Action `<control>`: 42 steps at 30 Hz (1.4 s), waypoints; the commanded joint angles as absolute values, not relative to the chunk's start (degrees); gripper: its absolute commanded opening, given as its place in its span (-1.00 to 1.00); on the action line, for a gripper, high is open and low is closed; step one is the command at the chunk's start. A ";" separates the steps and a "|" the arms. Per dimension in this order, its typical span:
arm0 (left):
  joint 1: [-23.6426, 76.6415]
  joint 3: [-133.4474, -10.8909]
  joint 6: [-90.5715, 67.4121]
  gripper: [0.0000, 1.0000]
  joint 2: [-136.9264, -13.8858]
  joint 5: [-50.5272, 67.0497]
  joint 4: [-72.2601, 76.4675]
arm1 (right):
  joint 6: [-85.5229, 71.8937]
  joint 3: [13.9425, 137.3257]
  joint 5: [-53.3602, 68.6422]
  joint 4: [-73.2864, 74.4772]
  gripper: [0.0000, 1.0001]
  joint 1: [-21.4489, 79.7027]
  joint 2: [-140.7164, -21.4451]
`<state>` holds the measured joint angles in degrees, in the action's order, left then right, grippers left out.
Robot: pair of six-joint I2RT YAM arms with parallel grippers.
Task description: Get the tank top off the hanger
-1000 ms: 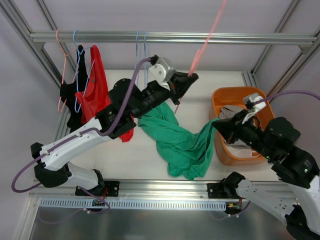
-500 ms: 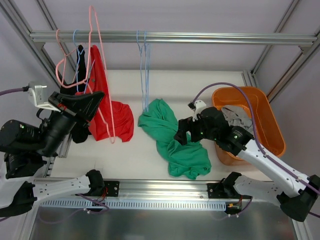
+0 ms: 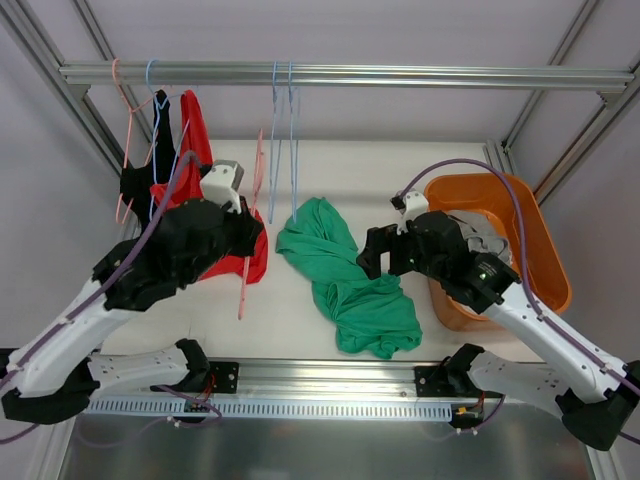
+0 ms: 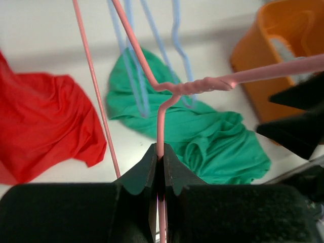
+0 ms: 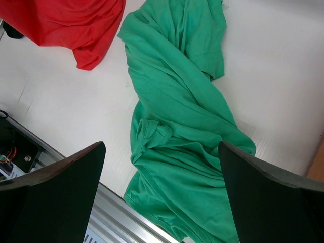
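The green tank top (image 3: 345, 285) lies crumpled on the white table, off any hanger. My left gripper (image 3: 252, 226) is shut on the wire of a bare pink hanger (image 3: 248, 260), which hangs tilted just left of the top. In the left wrist view the hanger (image 4: 195, 87) rises from the shut gripper (image 4: 161, 154), with the tank top (image 4: 212, 131) on the table behind it. My right gripper (image 3: 373, 258) hovers open over the top's right side. In the right wrist view the tank top (image 5: 172, 116) lies below the wide-open gripper (image 5: 162, 195), with nothing between the fingers (image 5: 55, 187).
An orange bin (image 3: 545, 260) with grey clothes stands at the right. A red garment (image 3: 195, 160) and a black one (image 3: 150, 175) hang from hangers on the rail (image 3: 340, 74) at left. Two bare blue hangers (image 3: 282, 140) hang mid-rail.
My right gripper has opened and let go of the green top, which now lies wholly on the table. My left arm has swung the pink hanger down and to mid-left.
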<state>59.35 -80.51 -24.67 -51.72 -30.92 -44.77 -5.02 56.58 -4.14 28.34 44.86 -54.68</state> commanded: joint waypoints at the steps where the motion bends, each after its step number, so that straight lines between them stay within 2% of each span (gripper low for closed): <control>1: 46.65 -83.41 -26.63 -1.00 -54.66 -18.17 -47.46 | -4.39 57.83 -5.62 27.77 0.99 44.74 -52.04; 5: 40.53 -90.49 -19.89 -1.00 -61.06 -15.84 -45.35 | -4.22 57.57 -5.45 28.04 0.99 44.65 -50.80; 10: 29.22 -103.34 -17.05 -1.00 -69.24 -1.87 -44.21 | -3.96 57.74 -5.01 28.12 0.99 44.56 -50.98; 12: 25.59 -109.40 -17.92 -1.00 -74.60 7.97 -44.21 | -3.87 57.66 -5.27 28.04 0.99 44.56 -51.06; 17: 21.19 -119.43 -20.56 -1.00 -84.70 15.90 -44.21 | -3.34 57.66 -5.54 28.04 0.99 44.47 -50.89; 21: 19.78 -119.97 -21.71 -1.00 -88.06 18.11 -44.21 | -2.90 57.48 -5.71 28.21 0.99 44.47 -49.40; 31: 18.98 -114.53 -23.81 -1.00 -88.16 12.57 -42.46 | -2.20 57.22 -4.66 28.04 0.99 44.12 -50.45; 42: 18.98 -110.92 -22.50 -1.00 -81.13 21.79 -34.37 | -1.85 58.18 -2.99 27.51 0.99 44.03 -52.82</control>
